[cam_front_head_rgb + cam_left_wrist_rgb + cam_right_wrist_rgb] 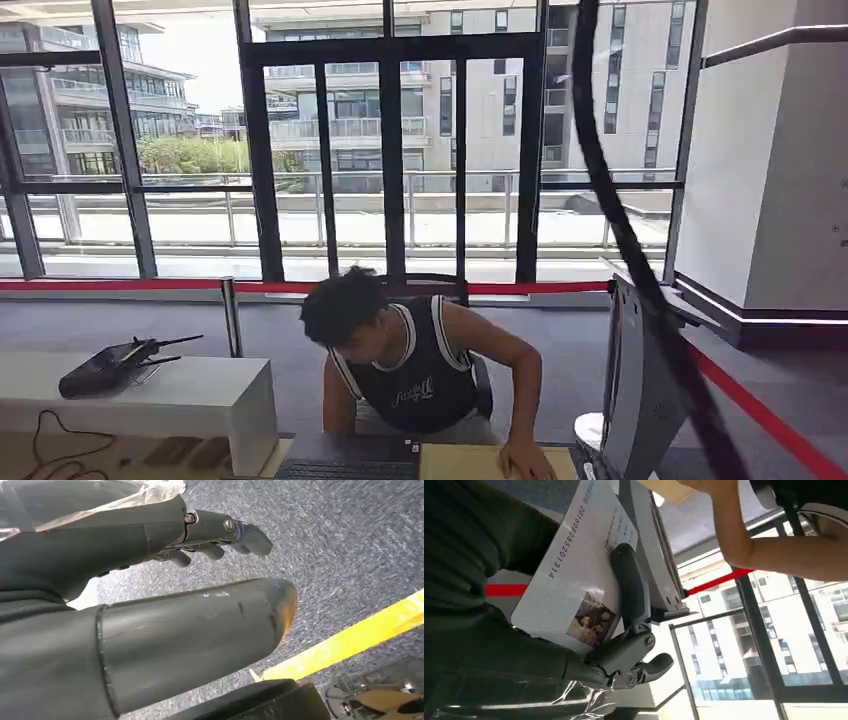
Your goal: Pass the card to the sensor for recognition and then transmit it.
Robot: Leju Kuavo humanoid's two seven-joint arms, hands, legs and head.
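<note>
The right robot hand (pixel 624 645) grasps the white ID card (pixel 574 575), a dark finger laid across its face, close by the grey sensor stand (pixel 640 390). The left robot hand (pixel 200 580) hangs released over grey carpet (pixel 350 540). Beyond the tabletop (pixel 480 462) a person (pixel 410 360) leans forward.

We are looking at big glass doors (pixel 390 160) with sunlight coming in. In front of them a red rope (pixel 120 285) is stretching over grey carpet (pixel 280 340), near a white bench (pixel 190 395).
</note>
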